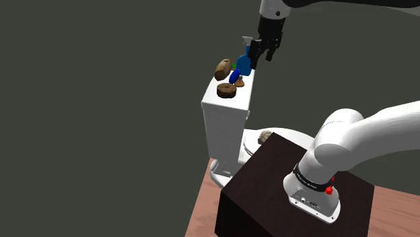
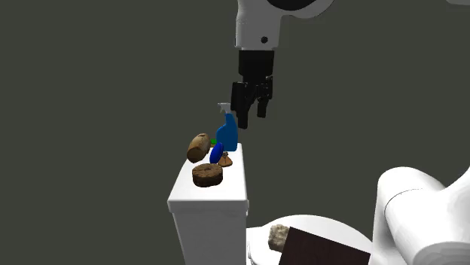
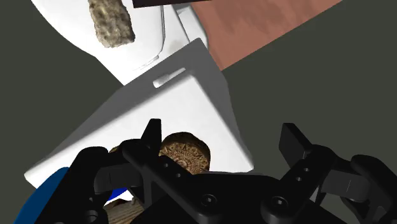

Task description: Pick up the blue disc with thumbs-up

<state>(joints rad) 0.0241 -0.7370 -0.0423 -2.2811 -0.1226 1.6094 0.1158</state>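
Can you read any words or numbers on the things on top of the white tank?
There are no words or numbers that can be read.
The brown round disc has tiny marks on its face, too blurred to read.
The blue spray bottle shows no label.
On the blue disc no sign can be made out.

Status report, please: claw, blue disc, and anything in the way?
Claw open, empty, above the toilet tank. Blue disc on top of it, not held. Blue spray bottle right next to the disc, may obstruct.
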